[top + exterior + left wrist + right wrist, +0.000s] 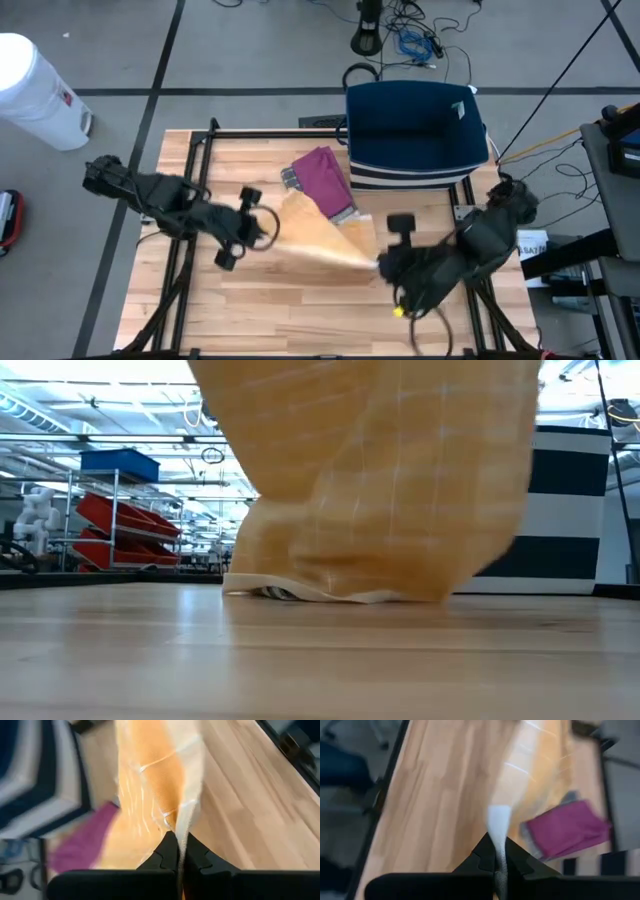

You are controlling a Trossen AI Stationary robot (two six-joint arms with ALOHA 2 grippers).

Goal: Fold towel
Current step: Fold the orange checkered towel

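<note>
Lift-and-spread step: left gripper (268,228) and right gripper (385,265) each have their jaws clenched on a corner of the orange towel (320,238), which hangs stretched between them above the wooden surface (300,310), its far edge trailing down just beside the magenta cloth (325,178) and touching the wood there. Seen from table height, the towel drapes down with its lower hem bunched on the surface. Next move, as I judge it: carry both held corners together toward the front edge of the table, away from the trailing hem, keeping the edge taut and level, then lay it down.
</note>
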